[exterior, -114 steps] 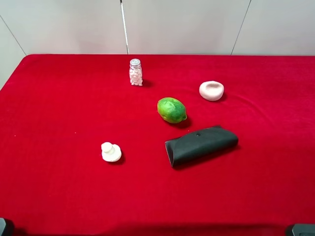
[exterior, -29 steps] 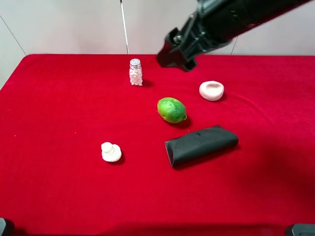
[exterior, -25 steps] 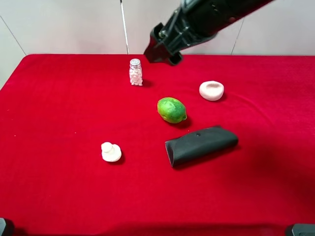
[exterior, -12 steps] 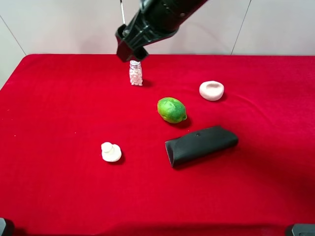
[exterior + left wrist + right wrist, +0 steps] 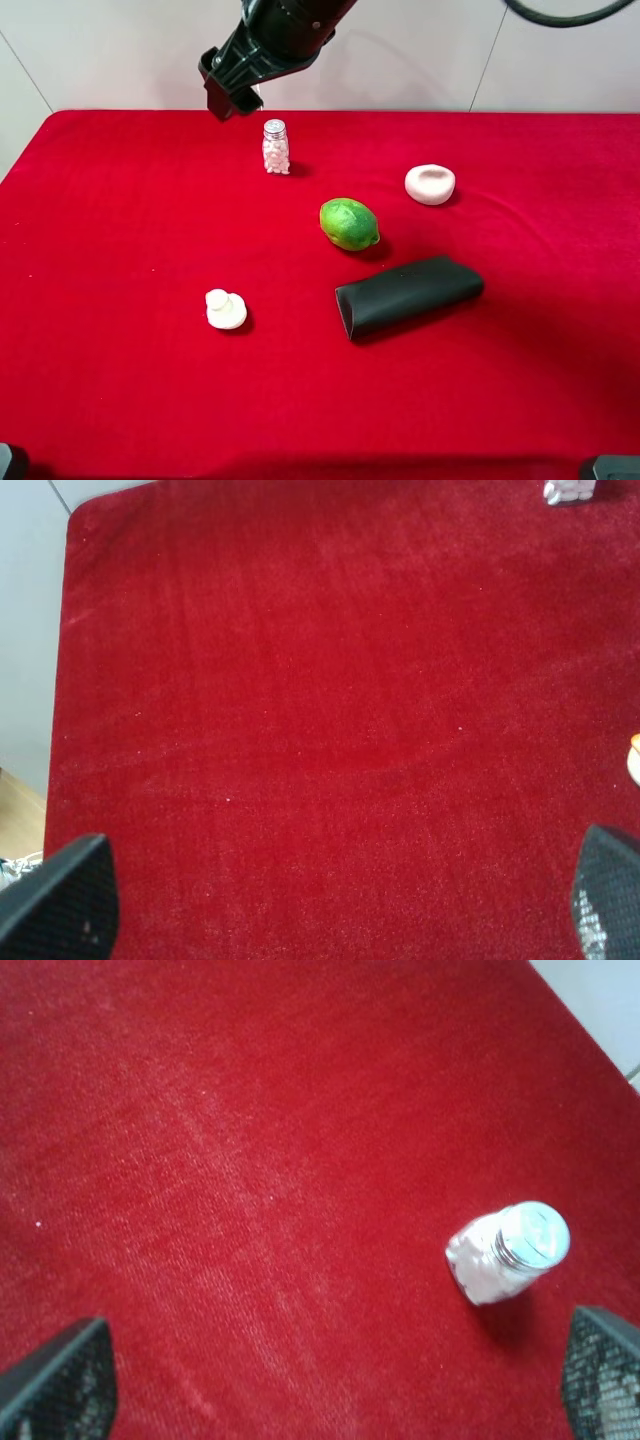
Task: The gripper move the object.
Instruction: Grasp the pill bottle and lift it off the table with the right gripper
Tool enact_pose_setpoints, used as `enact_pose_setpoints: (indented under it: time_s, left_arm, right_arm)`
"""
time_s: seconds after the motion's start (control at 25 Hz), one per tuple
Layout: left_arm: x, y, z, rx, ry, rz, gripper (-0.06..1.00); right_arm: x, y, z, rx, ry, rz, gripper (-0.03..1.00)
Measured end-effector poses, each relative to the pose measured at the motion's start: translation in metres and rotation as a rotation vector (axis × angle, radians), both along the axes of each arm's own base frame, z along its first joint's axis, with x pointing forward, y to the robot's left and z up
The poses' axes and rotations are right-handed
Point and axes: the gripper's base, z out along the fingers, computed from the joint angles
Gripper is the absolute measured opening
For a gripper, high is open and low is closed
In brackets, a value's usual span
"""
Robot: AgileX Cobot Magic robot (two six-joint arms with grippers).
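Leftward past the bottle [image 5: 275, 147] is where your right gripper [image 5: 224, 99] has swung in the last half second. It hangs over the red cloth [image 5: 120, 220] with its jaws spread wide, holding nothing. You'll find the bottle upright near the far edge, well apart from the green fruit [image 5: 349, 223].

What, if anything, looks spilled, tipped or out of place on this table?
Nothing stands out. The pill bottle stands upright, capped, with no pills on the red cloth. The lime, pink bowl, white lump and black pouch lie apart from one another. The right gripper hovers open beside the bottle, touching nothing.
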Motion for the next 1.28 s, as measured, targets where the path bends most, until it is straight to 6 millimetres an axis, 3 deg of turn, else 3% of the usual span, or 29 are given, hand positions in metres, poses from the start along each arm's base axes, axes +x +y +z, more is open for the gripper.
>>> enact_pose_setpoints:
  time_s: [0.6,1.28]
  left_arm:
    - [0.000,0.000,0.000,0.000,0.000,0.000,0.88]
    - [0.000,0.000,0.000,0.000,0.000,0.000,0.88]
  right_arm:
    - [0.036,0.033,-0.036,-0.062,0.033,0.009,0.69]
    - [0.076,0.010,-0.077,-0.128,0.067,-0.070,0.69]
